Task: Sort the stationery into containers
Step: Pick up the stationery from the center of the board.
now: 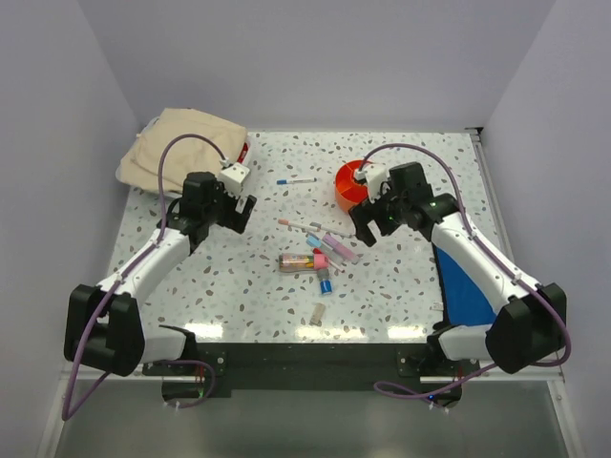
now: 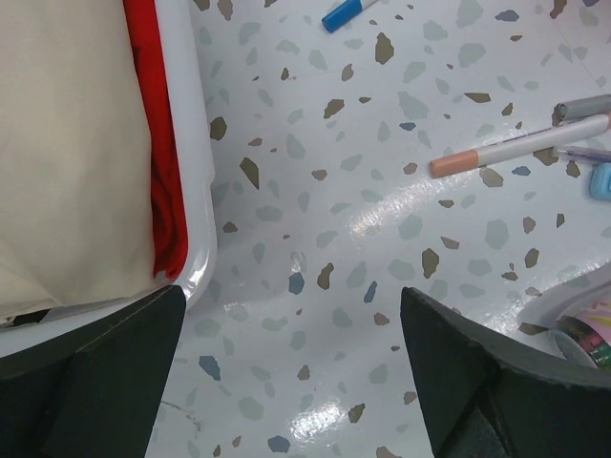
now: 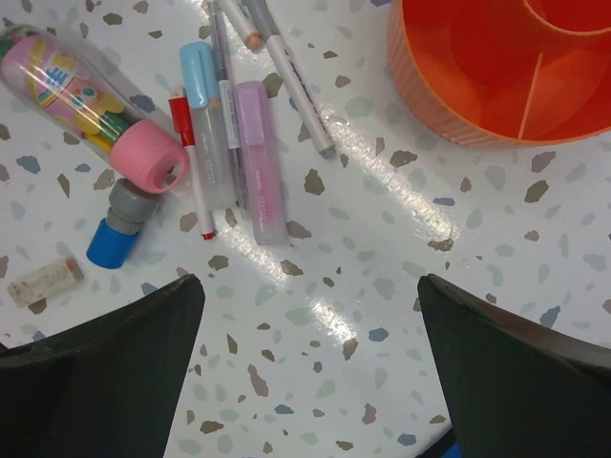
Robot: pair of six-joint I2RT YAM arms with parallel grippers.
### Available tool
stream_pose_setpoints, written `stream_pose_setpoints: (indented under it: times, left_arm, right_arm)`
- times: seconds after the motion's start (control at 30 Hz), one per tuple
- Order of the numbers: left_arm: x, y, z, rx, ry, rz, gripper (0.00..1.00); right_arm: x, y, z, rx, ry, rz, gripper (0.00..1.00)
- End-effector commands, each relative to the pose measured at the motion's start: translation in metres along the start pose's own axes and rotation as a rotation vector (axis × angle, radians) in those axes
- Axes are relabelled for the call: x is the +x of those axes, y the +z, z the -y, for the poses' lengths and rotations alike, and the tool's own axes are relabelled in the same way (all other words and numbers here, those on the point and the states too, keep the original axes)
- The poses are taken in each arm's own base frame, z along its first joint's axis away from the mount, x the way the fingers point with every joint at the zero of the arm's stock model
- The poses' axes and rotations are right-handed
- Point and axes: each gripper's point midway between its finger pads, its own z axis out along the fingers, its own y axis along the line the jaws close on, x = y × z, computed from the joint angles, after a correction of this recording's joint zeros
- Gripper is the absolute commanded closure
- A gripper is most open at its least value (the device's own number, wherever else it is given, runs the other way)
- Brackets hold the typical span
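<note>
Your right hand (image 3: 305,382) is spread wide and holds nothing. The stationery lies just in front of it, a bit toward the finger on the left of the wrist view. The pink marker (image 3: 260,162) is the closest piece. Its long side points straight away from the hand, so the two fingers can shut across its thin side. It seems to touch the blue marker (image 3: 203,124) beside it, but that is hard to see. The orange tub (image 3: 439,100) sits in front too, toward the other finger. Your left hand (image 2: 286,382) is also spread and empty, farther off, beside the cloth bundle (image 2: 67,143).
</note>
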Motion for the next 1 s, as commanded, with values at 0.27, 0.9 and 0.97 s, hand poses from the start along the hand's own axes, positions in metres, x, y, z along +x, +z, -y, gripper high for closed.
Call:
stream_pose_setpoints:
  times: [0.27, 0.9, 0.97]
  left_arm:
    - [-0.023, -0.015, -0.003, -0.009, -0.014, 0.084, 0.00]
    - [0.000, -0.023, -0.027, -0.032, -0.160, 0.056, 0.00]
    - [0.001, -0.024, -0.030, -0.042, -0.168, 0.060, 0.00]
  right_arm:
    - [-0.035, 0.060, -0.054, -0.319, -0.147, 0.091, 0.35]
    - [-0.006, 0.135, -0.055, -0.186, -0.179, -0.130, 0.47]
    - [-0.003, 0.137, -0.055, -0.175, -0.181, -0.137, 0.47]
